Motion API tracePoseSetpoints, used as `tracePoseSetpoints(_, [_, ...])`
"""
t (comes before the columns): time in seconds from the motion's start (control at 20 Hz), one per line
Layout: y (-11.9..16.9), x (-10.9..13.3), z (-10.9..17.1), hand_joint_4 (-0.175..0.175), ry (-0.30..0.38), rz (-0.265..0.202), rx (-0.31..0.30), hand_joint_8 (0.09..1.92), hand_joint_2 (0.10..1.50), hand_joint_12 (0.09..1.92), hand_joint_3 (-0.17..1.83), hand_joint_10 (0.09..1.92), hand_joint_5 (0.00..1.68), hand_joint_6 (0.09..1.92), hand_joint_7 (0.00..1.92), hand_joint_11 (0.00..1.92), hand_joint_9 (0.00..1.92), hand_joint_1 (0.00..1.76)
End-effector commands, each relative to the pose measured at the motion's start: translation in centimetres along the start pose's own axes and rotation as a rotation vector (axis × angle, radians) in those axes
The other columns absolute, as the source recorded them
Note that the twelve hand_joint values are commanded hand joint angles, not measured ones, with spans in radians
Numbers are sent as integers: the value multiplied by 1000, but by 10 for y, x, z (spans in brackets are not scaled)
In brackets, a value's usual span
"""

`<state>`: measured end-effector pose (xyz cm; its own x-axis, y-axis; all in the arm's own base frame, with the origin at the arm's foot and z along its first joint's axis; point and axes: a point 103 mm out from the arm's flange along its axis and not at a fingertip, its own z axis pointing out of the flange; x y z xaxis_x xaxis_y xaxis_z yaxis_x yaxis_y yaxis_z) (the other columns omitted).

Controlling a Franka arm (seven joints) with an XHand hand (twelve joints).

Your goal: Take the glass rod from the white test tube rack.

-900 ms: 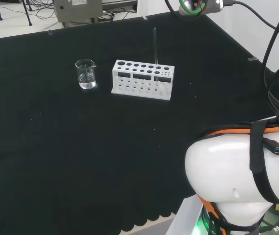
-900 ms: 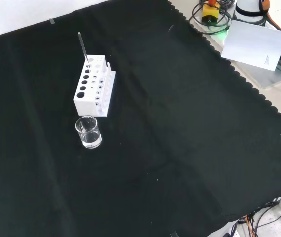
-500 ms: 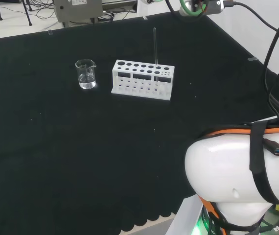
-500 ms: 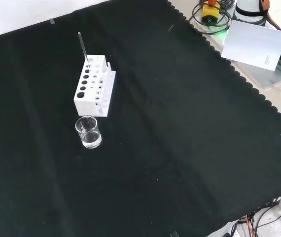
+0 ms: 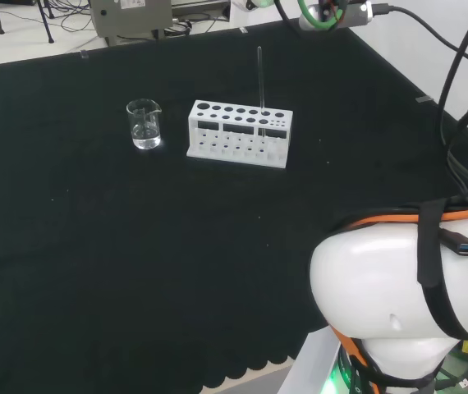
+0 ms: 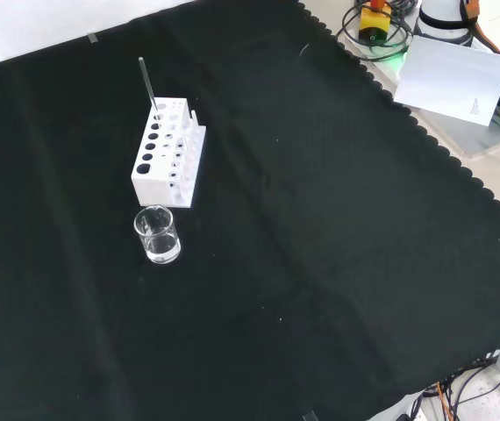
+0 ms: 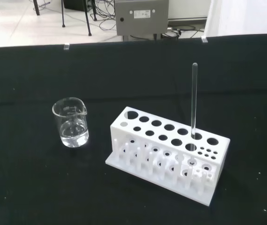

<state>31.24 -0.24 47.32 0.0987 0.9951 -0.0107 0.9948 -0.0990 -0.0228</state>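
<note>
While I watched remotely, status: rod not yet taken, approach pending.
Rod location: glass rod [image 7: 194, 101] stood upright in a hole near one end of the white test tube rack [image 7: 168, 152]; in the head view that was the rack's right end [image 5: 239, 133], rod [image 5: 259, 78].
Hand state: I couldn't tell whether it was open or closed.
Nearby: small glass beaker [image 7: 70, 122] with a little clear liquid, beside the rack's other end, apart from it.
Risk 1: I judged a sideways pull could tip the light rack.
Risk 2: thin clear rod could slip or snap if pinched off-axis.
Risk 3: a wide approach could knock the beaker.
</note>
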Motion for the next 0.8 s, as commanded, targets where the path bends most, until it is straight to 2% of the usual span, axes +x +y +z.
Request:
tracePoseSetpoints(0.05, [13,-2,7,-129,-3,6,10,294,910,958,404,535,20,87,0,0,0,566])
tracePoseSetpoints(0.25, [32,-12,12,-127,13,14,15,354,917,1098,392,616,32,87,0,0,0,563])
tracePoseSetpoints(0.8, [109,-23,12,-127,12,0,0,424,926,1165,388,687,55,87,0,0,0,567])
